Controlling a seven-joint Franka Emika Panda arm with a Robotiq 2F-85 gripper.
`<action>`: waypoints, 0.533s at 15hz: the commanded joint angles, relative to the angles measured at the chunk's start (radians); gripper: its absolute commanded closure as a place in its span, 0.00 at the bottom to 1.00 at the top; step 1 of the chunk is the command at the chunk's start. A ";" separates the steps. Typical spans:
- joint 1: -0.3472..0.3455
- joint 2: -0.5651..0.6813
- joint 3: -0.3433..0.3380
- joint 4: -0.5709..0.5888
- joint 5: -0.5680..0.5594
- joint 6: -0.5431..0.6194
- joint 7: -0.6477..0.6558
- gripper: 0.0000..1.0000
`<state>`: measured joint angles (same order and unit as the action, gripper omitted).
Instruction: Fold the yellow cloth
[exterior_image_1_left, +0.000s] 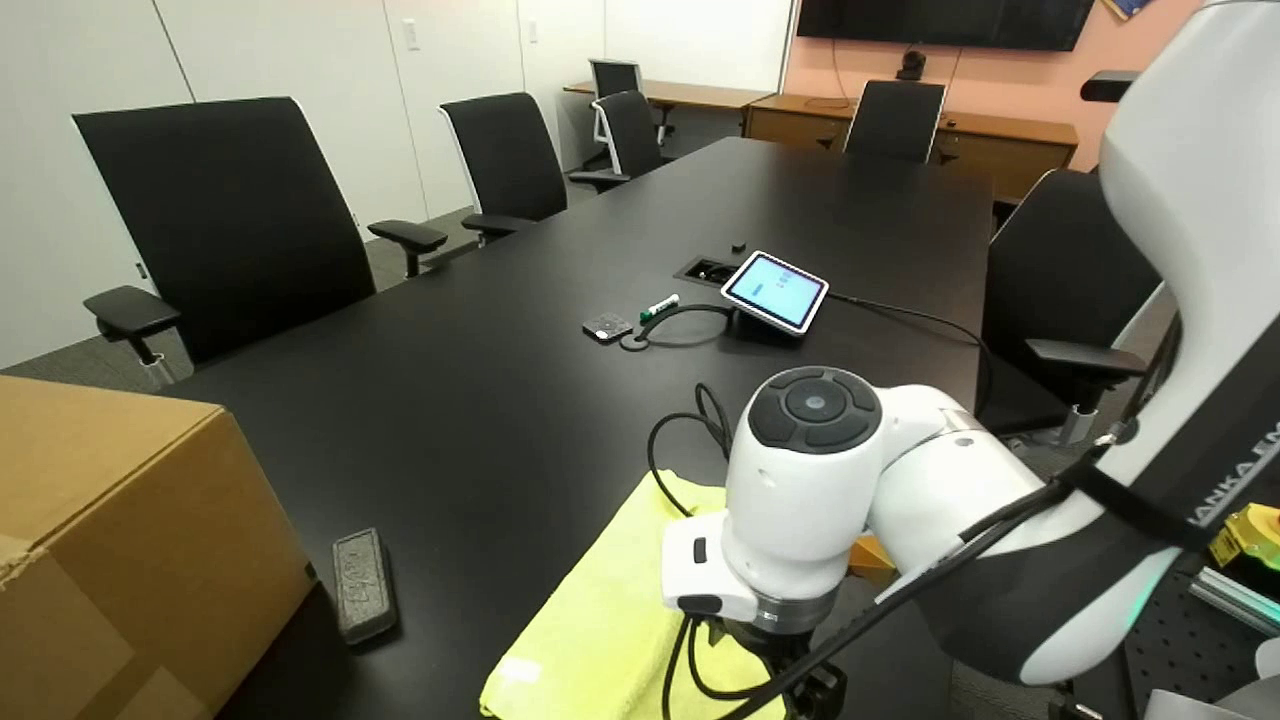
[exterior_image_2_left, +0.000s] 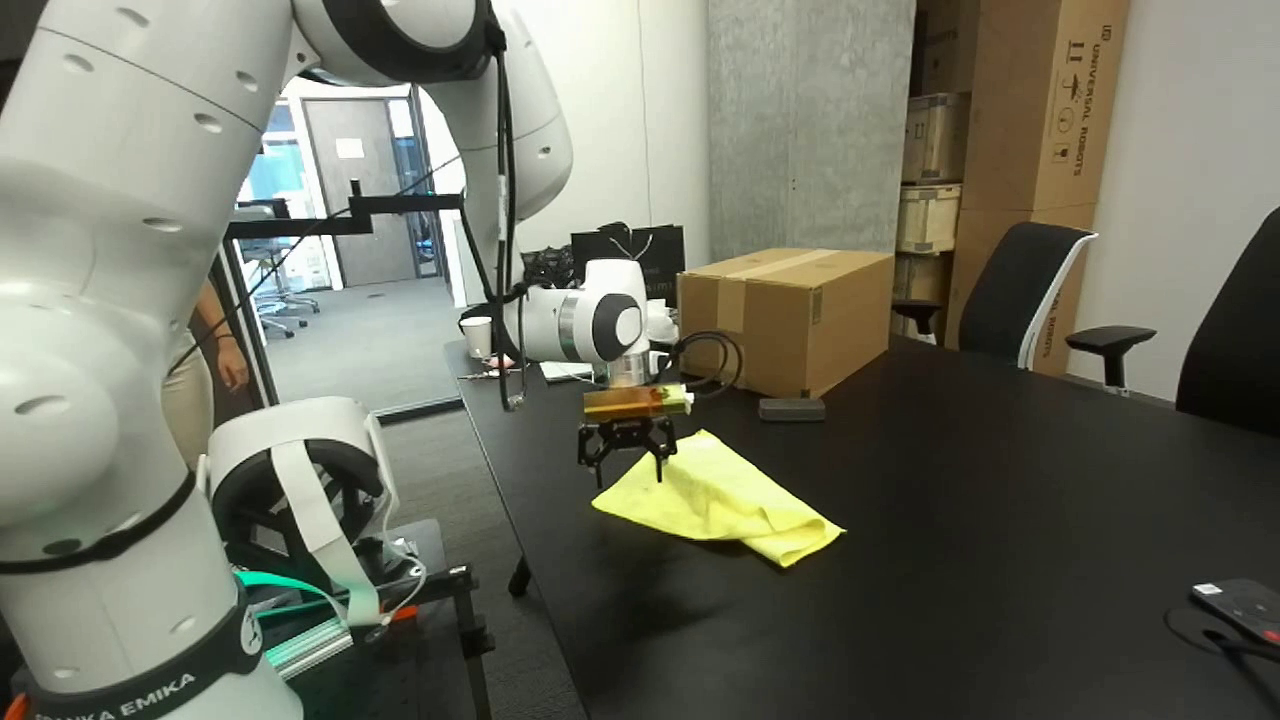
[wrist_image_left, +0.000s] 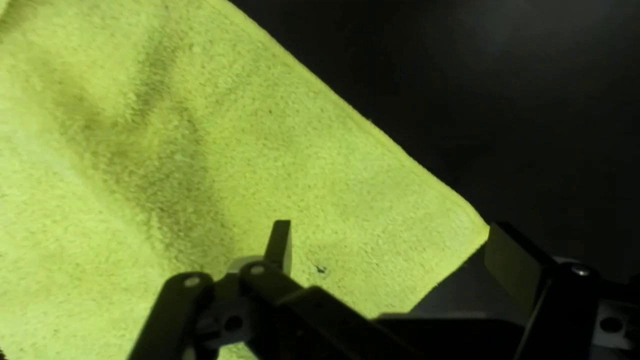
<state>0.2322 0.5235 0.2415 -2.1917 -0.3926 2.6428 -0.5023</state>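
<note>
spread pincer (exterior_image_2_left: 630, 482) over yellow cloth (exterior_image_2_left: 715, 490) on dark table (exterior_image_1_left: 480, 400); black chairs (exterior_image_1_left: 225, 225) both sides.

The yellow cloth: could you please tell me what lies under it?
The dark table supports the yellow cloth; anything else beneath is hidden by the fabric and cannot be seen.

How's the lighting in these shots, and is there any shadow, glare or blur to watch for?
In the wrist view, the yellow cloth reads greenish with dark creases, and the open jaws look slightly soft; in an exterior view, a whitish patch on the cloth may be glare or a tag; in an exterior view, a soft shadow darkens the table.
</note>
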 joint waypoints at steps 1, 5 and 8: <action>-0.038 0.004 0.075 -0.002 0.109 0.007 -0.008 0.00; -0.024 0.022 0.078 -0.003 0.143 0.004 0.016 0.00; -0.017 0.041 0.070 -0.006 0.154 0.001 0.048 0.00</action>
<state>0.2198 0.5537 0.3051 -2.1932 -0.2612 2.6414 -0.4826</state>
